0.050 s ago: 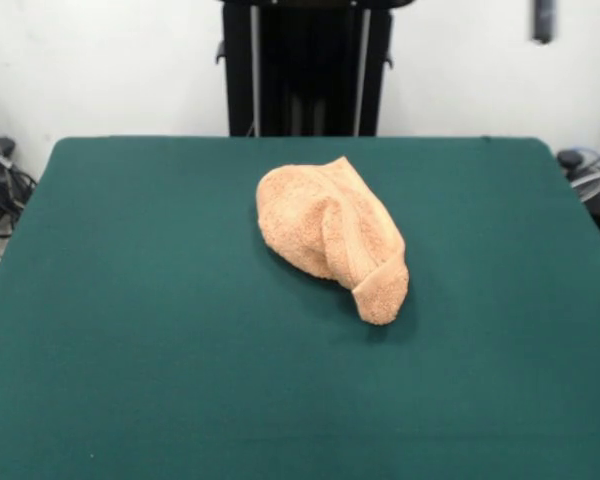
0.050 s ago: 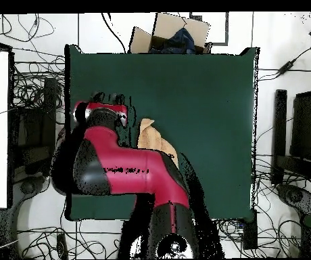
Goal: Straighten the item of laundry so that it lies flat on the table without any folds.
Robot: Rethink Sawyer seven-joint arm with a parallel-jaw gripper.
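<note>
Peach-orange towel (image 1: 330, 235), bunched into a rounded mound on the green table (image 1: 130, 330), a little toward twelve o'clock of the table's centre in the front view. We note a thick fold or rolled band running across the mound and ending in a blunt lobe at about five o'clock; the long axis thus runs from roughly eleven to five o'clock. No edge lies flat, so we judge the straightening not yet begun. In the overhead view only a strip of the towel (image 2: 151, 139) shows, the rest hidden beneath the red and black arm (image 2: 128, 169), which crosses it from the base at six o'clock and bends toward nine. The arm's head (image 2: 103, 112) stands near the table's nine o'clock edge, the towel lying at about four o'clock from it, close by. We can see the gripper, and it is released. We judge that the coming move depends on reaching the free lobe and drawing it outward along the long axis. Around the table: a white wall, a black pedestal (image 1: 305, 70), a cardboard box (image 2: 168, 34) and tangled cables (image 2: 30, 95).
</note>
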